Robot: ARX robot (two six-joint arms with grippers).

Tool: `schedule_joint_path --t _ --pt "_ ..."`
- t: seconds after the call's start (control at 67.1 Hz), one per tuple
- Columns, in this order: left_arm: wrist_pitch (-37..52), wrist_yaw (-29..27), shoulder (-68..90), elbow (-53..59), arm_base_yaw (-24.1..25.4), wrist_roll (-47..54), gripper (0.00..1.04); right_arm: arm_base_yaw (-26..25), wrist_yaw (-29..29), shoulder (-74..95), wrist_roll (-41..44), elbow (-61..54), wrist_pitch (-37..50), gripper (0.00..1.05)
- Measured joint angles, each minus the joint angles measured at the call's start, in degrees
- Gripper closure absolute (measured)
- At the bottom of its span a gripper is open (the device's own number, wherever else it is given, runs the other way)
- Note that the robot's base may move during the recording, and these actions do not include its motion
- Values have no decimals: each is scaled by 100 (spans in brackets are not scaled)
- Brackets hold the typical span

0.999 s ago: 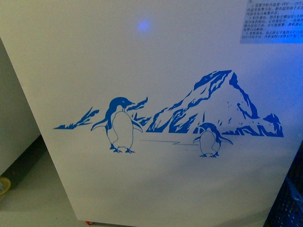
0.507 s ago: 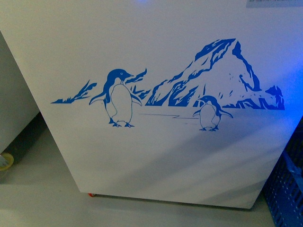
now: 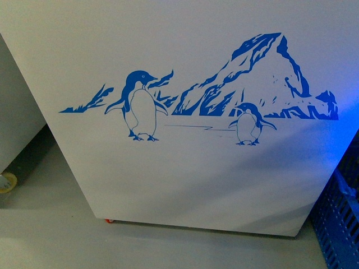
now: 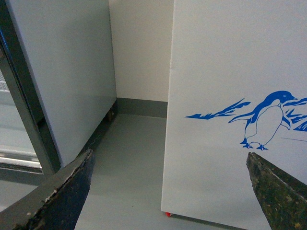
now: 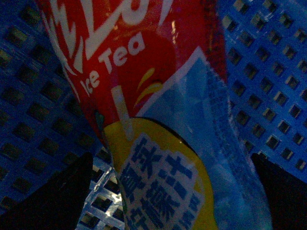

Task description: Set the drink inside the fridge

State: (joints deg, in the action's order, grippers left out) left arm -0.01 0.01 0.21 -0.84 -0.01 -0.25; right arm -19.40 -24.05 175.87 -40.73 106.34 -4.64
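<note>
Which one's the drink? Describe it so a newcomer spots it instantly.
Start at the white fridge with the penguin decal; a blue lattice crate stands at its right. In the right wrist view the drink fills the frame against blue lattice of the same kind. Its red label reading Ice Tea, with a yellow panel, sets it apart.

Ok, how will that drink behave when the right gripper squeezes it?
The drink wears a glossy, wrinkled film label, so a grip may slip somewhat. Its rounded body would probably roll if laid down and nudged. Being plastic, it likely dents under a hard squeeze.
</note>
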Motion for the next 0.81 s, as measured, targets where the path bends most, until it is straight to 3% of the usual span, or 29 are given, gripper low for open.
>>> schedule_joint_path --t 0.194,0.507,0.805 --pt "0 0 0 0 0 0 8 -85 199 177 116 321 -426 9" --pt "0 2 0 0 0 0 8 -151 717 -103 426 -271 -26 49" --pt "0 0 0 0 0 0 8 44 1344 -1226 542 -2140 817 61"
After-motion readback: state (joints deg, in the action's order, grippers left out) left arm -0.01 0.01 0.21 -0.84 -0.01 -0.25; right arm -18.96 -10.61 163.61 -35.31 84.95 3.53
